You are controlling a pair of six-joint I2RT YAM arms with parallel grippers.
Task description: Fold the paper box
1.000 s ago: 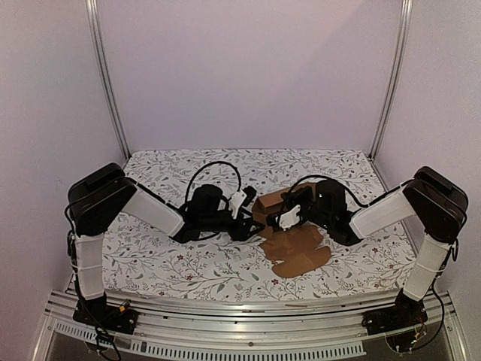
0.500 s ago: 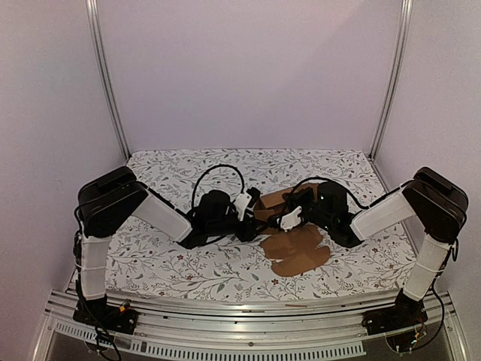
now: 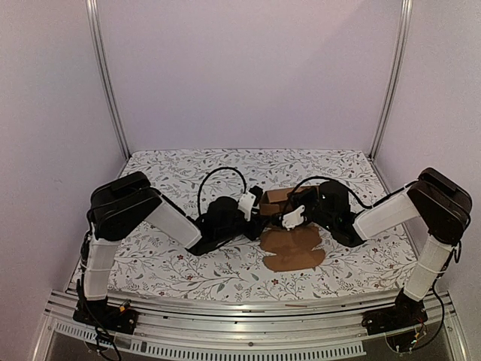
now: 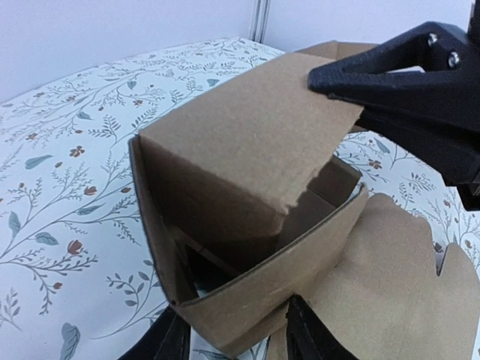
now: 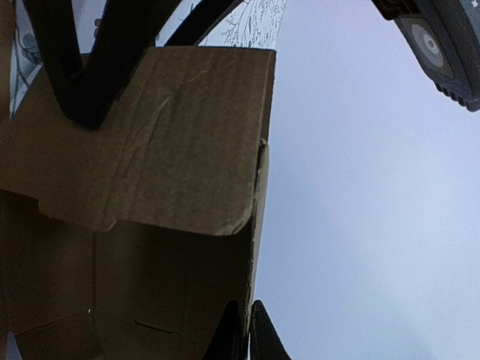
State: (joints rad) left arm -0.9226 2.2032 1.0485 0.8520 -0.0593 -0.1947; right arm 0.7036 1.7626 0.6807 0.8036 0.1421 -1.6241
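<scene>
While partly erected, paper box (image 3: 279, 200) position: mid-table, walls raised, one flat panel spread toward the near edge.
Right gripper (image 5: 241, 334): closed, a box wall pinched.
Left gripper (image 4: 236, 339): jaws apart astride the box's near wall; grip cannot be determined.
Table (image 3: 173, 263): floral-patterned cover noted.

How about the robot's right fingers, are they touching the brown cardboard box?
Touching. The right wrist view shows the right fingers pinched on the thin edge of the paper box wall, with cardboard running straight in between them.
</scene>
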